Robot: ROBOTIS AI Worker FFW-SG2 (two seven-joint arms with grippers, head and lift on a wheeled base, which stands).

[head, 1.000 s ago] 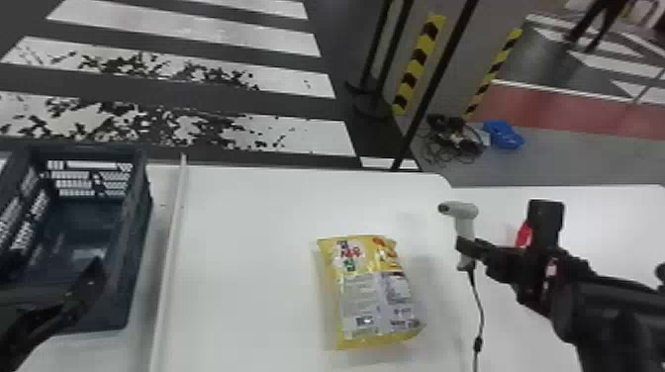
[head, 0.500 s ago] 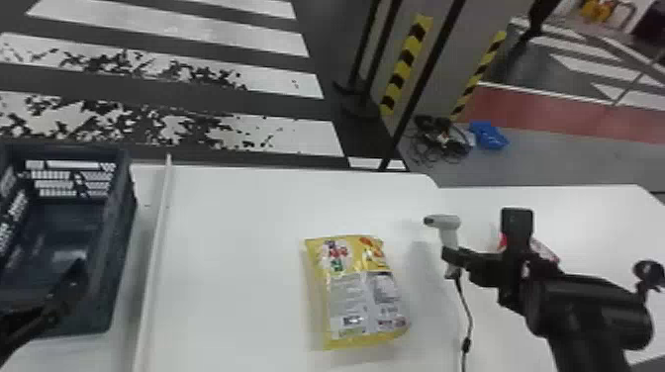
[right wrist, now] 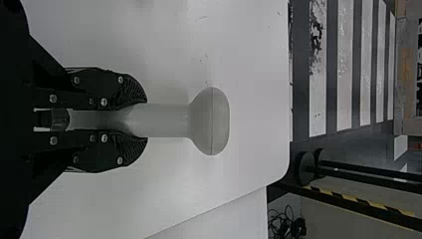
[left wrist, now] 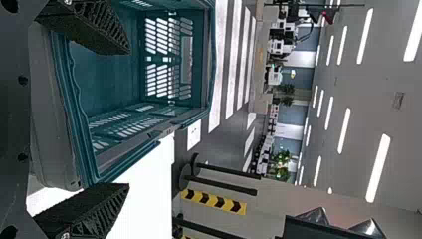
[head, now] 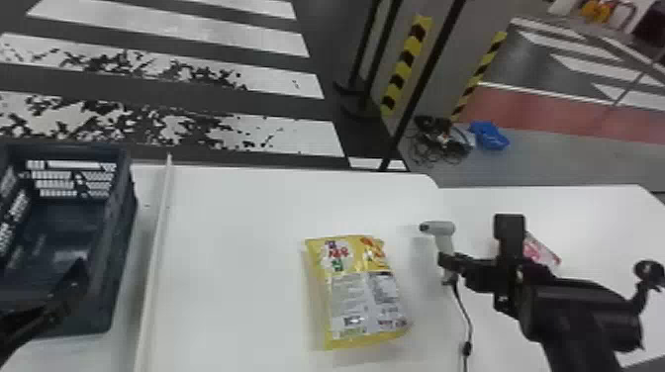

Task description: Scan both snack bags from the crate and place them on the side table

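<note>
White worktop (head: 237,277) before you bears the shiny yellow snack bag (head: 358,292), long axis running away from you, just left of your right end effector (right wrist: 143,120), which pinches the grey pistol-shaped scanner (right wrist: 209,121).

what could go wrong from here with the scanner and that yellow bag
The scanner, held in the right pincer, points across the table rather than down at the yellow bag, so a scan from this pose might miss the code.
The cable hangs beside the bag and could catch or drag it if the arm swings over.
The bag's shiny, creased film may throw glare and spoil the reading.
</note>
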